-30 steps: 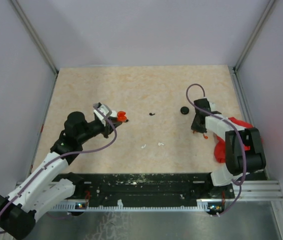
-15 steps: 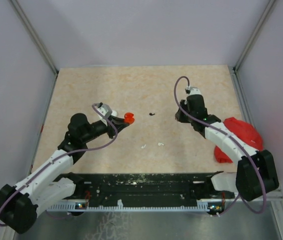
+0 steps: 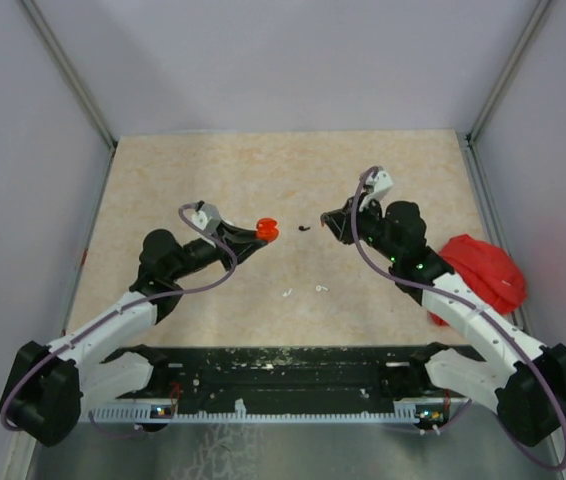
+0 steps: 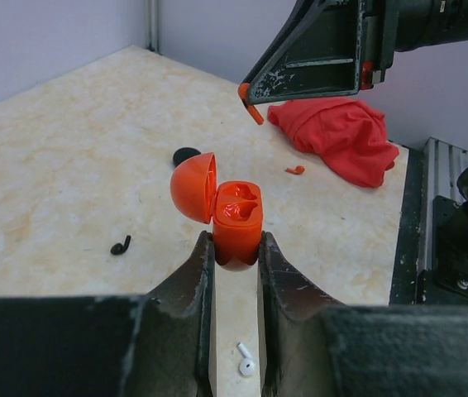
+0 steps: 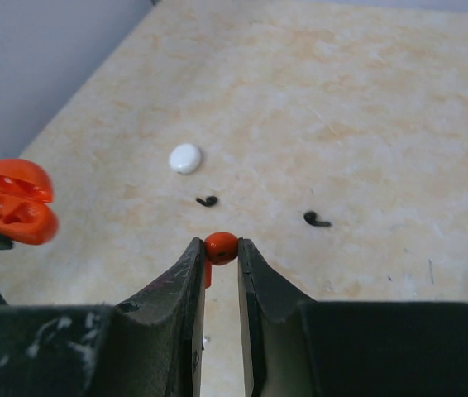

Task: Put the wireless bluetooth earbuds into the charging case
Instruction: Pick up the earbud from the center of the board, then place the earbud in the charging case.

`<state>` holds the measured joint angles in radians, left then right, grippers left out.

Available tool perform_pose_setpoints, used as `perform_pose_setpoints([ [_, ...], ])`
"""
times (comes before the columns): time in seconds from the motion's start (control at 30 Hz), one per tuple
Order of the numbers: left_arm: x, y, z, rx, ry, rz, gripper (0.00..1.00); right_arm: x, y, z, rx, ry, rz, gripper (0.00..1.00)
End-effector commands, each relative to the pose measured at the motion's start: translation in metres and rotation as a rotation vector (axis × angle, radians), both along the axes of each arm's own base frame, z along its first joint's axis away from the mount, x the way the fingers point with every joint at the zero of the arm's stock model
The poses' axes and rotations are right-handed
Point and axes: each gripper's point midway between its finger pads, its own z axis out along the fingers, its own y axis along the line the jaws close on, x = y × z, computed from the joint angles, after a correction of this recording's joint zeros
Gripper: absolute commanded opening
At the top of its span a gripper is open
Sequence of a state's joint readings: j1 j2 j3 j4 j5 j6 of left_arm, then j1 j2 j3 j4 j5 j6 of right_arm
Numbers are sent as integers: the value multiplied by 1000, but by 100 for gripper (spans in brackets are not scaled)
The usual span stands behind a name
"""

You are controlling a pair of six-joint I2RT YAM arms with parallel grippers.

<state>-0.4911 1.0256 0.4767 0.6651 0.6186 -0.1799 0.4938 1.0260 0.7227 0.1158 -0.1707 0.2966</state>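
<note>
My left gripper (image 4: 236, 248) is shut on the base of an open red-orange charging case (image 4: 238, 223), whose lid (image 4: 194, 186) is tipped back to the left. In the top view the case (image 3: 266, 230) is held above the table's middle. My right gripper (image 5: 221, 250) is shut on a red-orange earbud (image 5: 221, 247) by its round head, with the stem hanging down. That gripper (image 3: 329, 222) hovers just right of the case, with a gap between them. A second red-orange earbud (image 4: 295, 169) lies on the table near the red cloth.
A black earbud (image 3: 304, 227) lies between the two grippers, and another black earbud (image 5: 317, 219) lies nearby. Two white earbuds (image 3: 287, 293) (image 3: 321, 289) lie nearer the arm bases. A white case (image 5: 185, 158), a black case (image 4: 187, 155) and a red cloth (image 3: 478, 268) at the right also lie here.
My right arm has swung left from the table's right side toward the middle, carrying the red-orange earbud. My left gripper has moved a little right with the open case.
</note>
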Motion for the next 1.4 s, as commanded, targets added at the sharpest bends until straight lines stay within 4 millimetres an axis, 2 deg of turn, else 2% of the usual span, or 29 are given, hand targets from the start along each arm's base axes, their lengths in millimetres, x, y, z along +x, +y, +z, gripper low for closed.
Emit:
perform_pose_setpoints([
  [0.0,-11,-7,22,-87,-76,-70,1,-22,28,61,93,-233,181,17],
  [0.3,-30,-17,23,-94,-101,-204,1,-60,60,101,166,-377,432,17],
  [0.67,-40,-25,29,-118,-89,-269,1,-89,83,122,190,-475,551,17],
  [0.97,-51,-30,34,-148,-66,-326,1,-98,98,116,158,-495,595,17],
  [1.37,-63,-33,48,-207,-51,-382,1,-104,103,114,150,-521,607,17],
])
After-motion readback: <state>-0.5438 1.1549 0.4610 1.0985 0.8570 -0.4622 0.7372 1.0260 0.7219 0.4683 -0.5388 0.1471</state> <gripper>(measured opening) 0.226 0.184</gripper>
